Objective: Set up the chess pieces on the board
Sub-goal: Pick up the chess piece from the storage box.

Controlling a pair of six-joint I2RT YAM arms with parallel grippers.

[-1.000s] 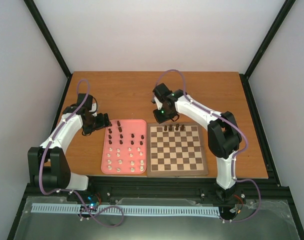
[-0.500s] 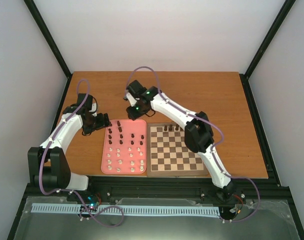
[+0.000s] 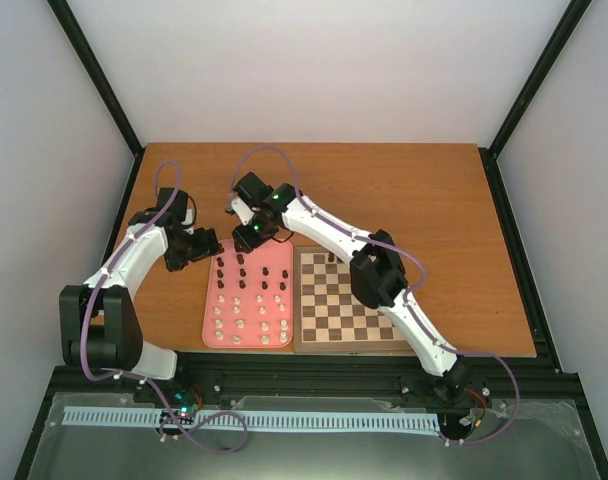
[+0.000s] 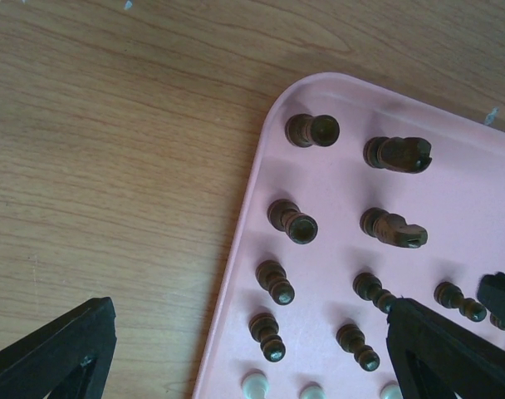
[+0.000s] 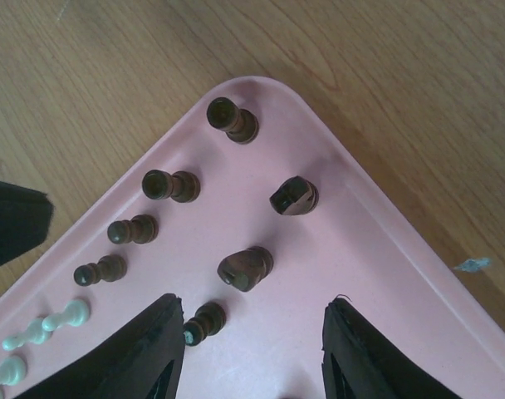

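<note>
High rear overview; both wrist views close above the tray [image 4: 477, 208]

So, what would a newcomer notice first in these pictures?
The pink tray left of the board holds rows of dark and white chess pieces. The right arm stretches across the board, and the right gripper hangs open over the dark pieces at the tray's far end. The board itself looks mostly bare.

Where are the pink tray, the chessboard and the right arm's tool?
pink tray [image 3: 207, 312], top view, its left rim.
chessboard [image 3: 329, 312], top view, bare squares left of middle.
right tool [image 5: 252, 309], right wrist view, the gap between its two fingertips.
</note>
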